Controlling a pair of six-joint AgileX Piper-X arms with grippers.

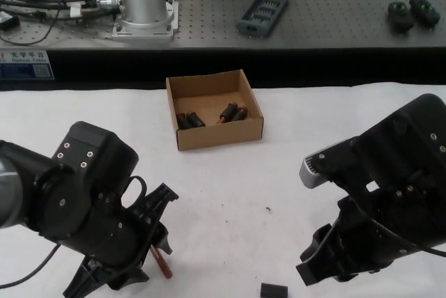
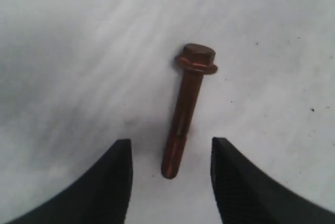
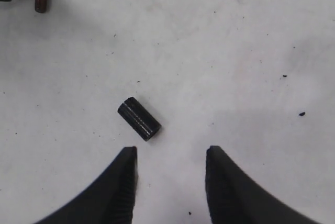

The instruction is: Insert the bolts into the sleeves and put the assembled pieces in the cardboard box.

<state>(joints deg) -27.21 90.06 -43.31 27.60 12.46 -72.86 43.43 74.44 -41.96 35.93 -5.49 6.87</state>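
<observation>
Left gripper (image 2: 170,148) hangs low over the white sheet (image 1: 230,193) at the near left, fingers spread and holding nothing. A copper-coloured flanged bolt (image 2: 188,109) lies flat on the sheet. Its threaded tip sits between the fingertips and its hex head points away from them.

At centre far stands the cardboard box (image 1: 219,135), with several assembled pieces (image 1: 189,120) lying inside.

Right of the bolt, at the near edge, a black sleeve (image 3: 139,119) lies on its side on the sheet. It is just ahead of the right gripper (image 3: 170,153), skewed and nearer one finger than the other. This gripper is also released and empty.

Probable faults:
- Closing on the bolt tip alone may let the head-heavy bolt pivot or droop in the grasp, spoiling alignment with the sleeve bore.
- With the sleeve off-centre and outside the fingers, a descent could strike it with one finger and send it rolling away.
</observation>
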